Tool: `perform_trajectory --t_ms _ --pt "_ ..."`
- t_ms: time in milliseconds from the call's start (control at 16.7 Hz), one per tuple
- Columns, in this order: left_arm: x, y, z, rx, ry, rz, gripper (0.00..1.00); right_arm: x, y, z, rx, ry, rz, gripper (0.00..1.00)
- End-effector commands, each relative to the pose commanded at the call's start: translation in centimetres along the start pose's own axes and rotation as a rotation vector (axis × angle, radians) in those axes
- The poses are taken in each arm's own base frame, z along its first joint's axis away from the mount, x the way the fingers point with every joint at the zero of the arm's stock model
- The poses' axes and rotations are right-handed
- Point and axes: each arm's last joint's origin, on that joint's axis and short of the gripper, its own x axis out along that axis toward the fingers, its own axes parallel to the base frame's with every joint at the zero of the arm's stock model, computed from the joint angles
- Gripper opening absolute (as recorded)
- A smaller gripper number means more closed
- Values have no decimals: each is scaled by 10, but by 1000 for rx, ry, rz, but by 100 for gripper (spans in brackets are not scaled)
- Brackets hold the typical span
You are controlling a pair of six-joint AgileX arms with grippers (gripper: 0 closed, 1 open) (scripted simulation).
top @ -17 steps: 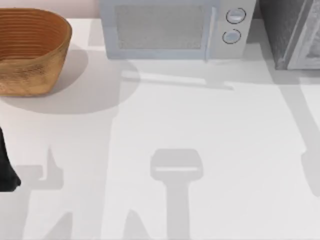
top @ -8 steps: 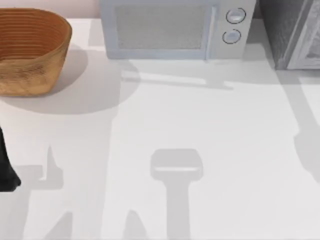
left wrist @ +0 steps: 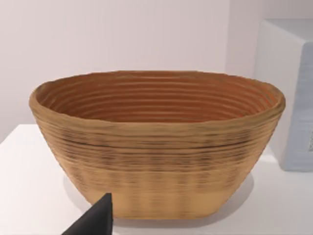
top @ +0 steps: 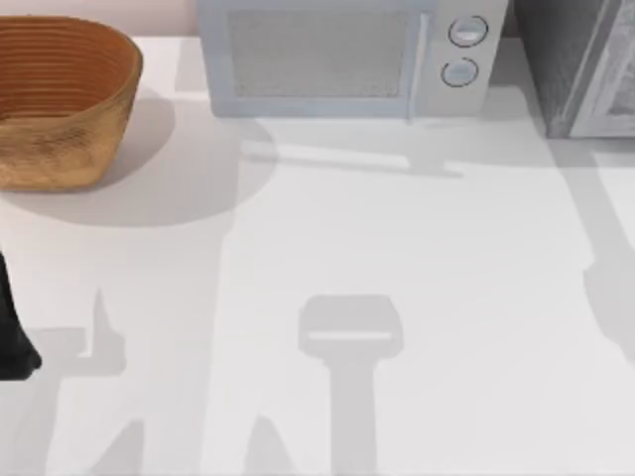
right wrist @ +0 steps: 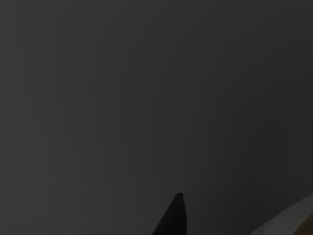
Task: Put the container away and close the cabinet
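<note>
The grey cabinet (top: 571,59) stands at the table's far right corner, with its pale door edge (top: 610,94) showing at the view's right border. The container is out of view. My left arm (top: 10,337) rests at the table's left edge, well short of the cabinet. In the left wrist view one dark fingertip (left wrist: 98,220) of the left gripper pokes in below a woven basket. The right wrist view is dark.
A brown woven basket (top: 60,99) (left wrist: 156,147) sits at the back left. A pale microwave (top: 347,55) stands at the back middle, between basket and cabinet. Arm shadows lie across the white tabletop (top: 397,238).
The cabinet's pale door panel at the top right looks about as wide as a second ago. The shadow at the table's right edge has shifted. The left arm has stayed still.
</note>
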Motion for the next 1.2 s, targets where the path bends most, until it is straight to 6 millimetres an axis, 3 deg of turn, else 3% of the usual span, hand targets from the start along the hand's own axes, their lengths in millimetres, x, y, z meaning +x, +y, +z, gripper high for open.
perform_trajectory --t_ms 480,1200 --pt "0 0 0 0 0 0 100 0 0 0 0 0 0 98" --pt "0 0 0 0 0 0 100 -6 0 5 -2 -13 6 100"
